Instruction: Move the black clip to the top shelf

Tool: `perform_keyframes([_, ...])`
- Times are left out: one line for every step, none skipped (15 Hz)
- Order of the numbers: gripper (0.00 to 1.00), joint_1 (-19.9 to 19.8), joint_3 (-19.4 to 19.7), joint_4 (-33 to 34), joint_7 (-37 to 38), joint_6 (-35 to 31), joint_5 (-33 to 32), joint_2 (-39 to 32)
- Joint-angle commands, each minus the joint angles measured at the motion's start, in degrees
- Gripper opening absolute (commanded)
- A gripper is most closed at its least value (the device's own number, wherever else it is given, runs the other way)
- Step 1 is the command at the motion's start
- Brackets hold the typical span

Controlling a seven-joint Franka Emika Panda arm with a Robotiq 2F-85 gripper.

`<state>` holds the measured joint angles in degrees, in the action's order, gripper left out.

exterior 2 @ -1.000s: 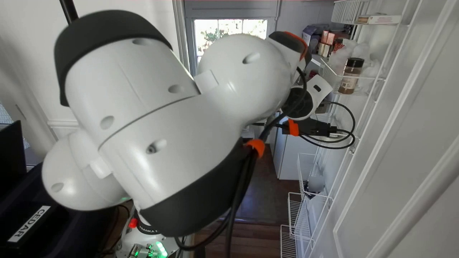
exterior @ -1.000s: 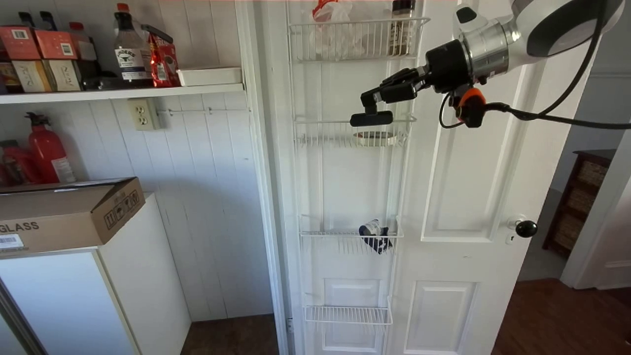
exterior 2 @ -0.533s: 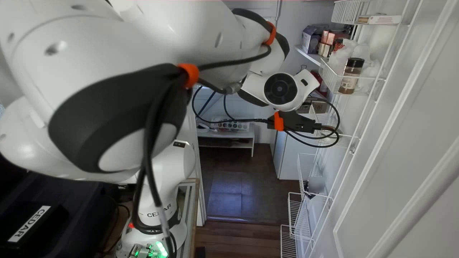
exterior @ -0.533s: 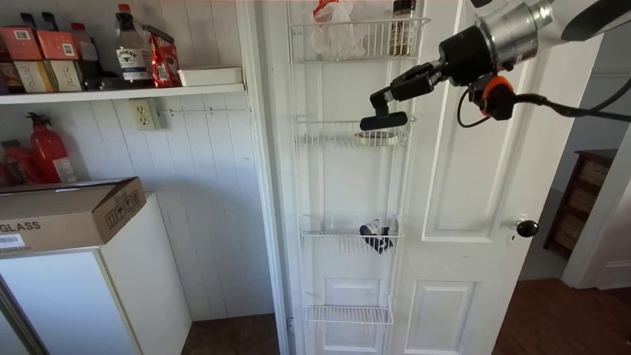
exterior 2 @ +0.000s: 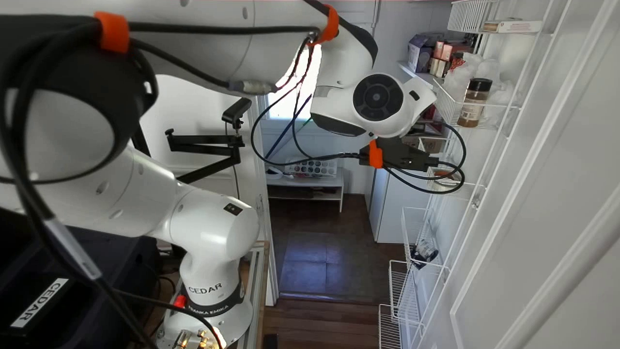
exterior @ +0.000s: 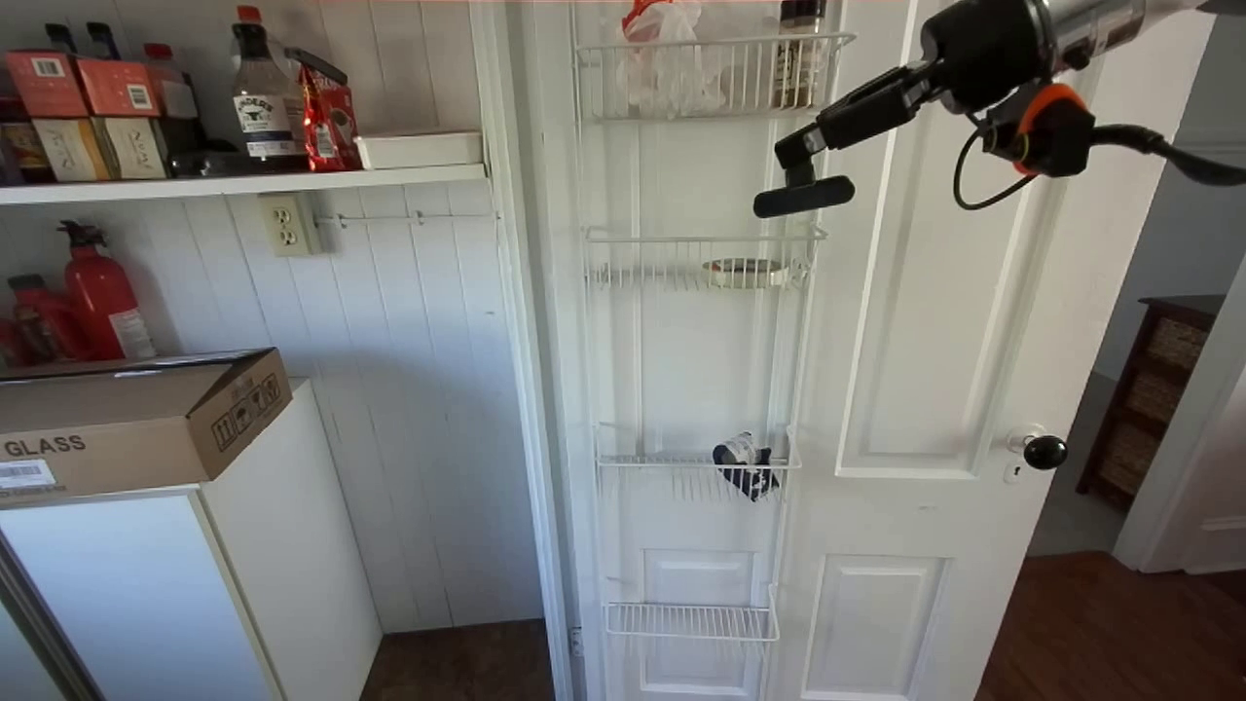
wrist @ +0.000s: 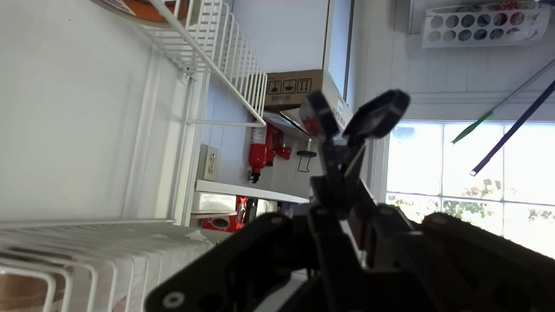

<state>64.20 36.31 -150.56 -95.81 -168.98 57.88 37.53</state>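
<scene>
The black clip [exterior: 803, 198] is held in the air, its wide flat bar hanging below my fingertips, in an exterior view. My gripper [exterior: 800, 148] is shut on its short stub. The wrist view shows my gripper [wrist: 340, 195] closed on the dark clip [wrist: 380, 113]. The white wire basket [exterior: 715, 80] with a plastic bag and a jar is the uppermost in that exterior view, above and behind the clip. A further wire basket [exterior 2: 472, 17] shows above it in an exterior view, where the clip and fingers are hidden behind my wrist.
A lower basket [exterior: 706, 263] holds a round tape roll [exterior: 745, 274]. A black-and-white object [exterior: 748, 467] lies in the basket below. The plastic bag [exterior: 672, 83] and jar [exterior: 798, 58] occupy the higher basket. The rack hangs on a white door [exterior: 925, 389].
In an exterior view my gripper has moved right and then up with the clip, which now appears above the tape roll's basket rim. The upper arm links have swung across an exterior view.
</scene>
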Motion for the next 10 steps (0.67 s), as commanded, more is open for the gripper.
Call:
perform_keyframes([0.04,-8.82,-5.60,0.27,7.37,7.74,-6.73,1.68])
perform_keyframes([0.04,-10.43,-6.47,0.65,8.65,9.82,-8.08,2.26])
perform_keyframes([0.04,-11.72,-7.01,1.12,9.56,11.73,-9.10,2.79])
perform_keyframes([0.04,-15.33,-9.62,2.09,8.43,14.73,-7.11,2.31])
perform_keyframes([0.04,-16.16,-9.99,2.80,7.36,16.46,-6.34,2.88])
perform_keyframes([0.04,-17.68,-10.94,3.67,6.62,18.16,-5.57,2.78])
perform_keyframes([0.04,-18.65,-11.48,4.65,5.23,19.70,-4.49,2.87])
perform_keyframes([0.04,-19.68,-12.24,5.70,4.27,20.95,-3.55,2.54])
perform_keyframes([0.04,-20.46,-12.80,6.73,3.00,21.63,-2.46,2.14])
perform_keyframes([0.04,-20.87,-13.21,7.92,1.48,22.18,-0.87,1.55])
